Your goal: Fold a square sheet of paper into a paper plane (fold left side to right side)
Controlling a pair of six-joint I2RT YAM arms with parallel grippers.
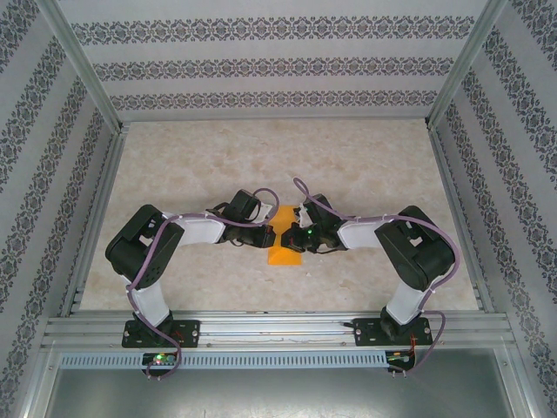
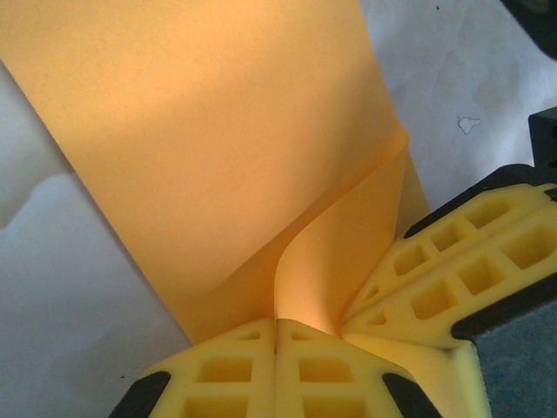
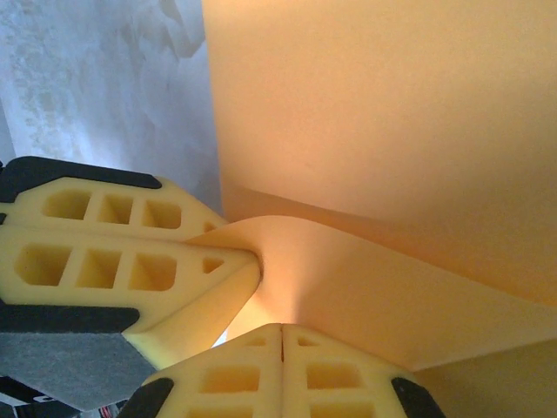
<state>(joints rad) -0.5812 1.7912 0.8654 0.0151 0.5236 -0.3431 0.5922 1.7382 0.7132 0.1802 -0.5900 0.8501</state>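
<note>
The left end effector [image 2: 277,335] has its pads pressed together on a raised flap of the square sheet of paper [image 2: 200,139], which curls up from the flat part straight into the seam between them. The right end effector [image 3: 280,335] is also pressed shut, its tips meeting the left one's at the same flap; whether paper is caught inside it cannot be told. The rest of the sheet lies flat just ahead of both sets of tips.

To fold well from here, the flap should probably be carried across in a low arc, both end effectors moving together so the paper does not twist. Its free edge should land flush on the opposite edge before anything is pressed down — a skewed crease would spoil later folds. A thin sheet like this may tear if the two pull apart.

Beneath the end effectors the bench [image 1: 348,174] is pale and marbled. Patterned walls [image 1: 261,65] enclose it, and a metal rail [image 1: 278,329] sits behind the arm bases.
</note>
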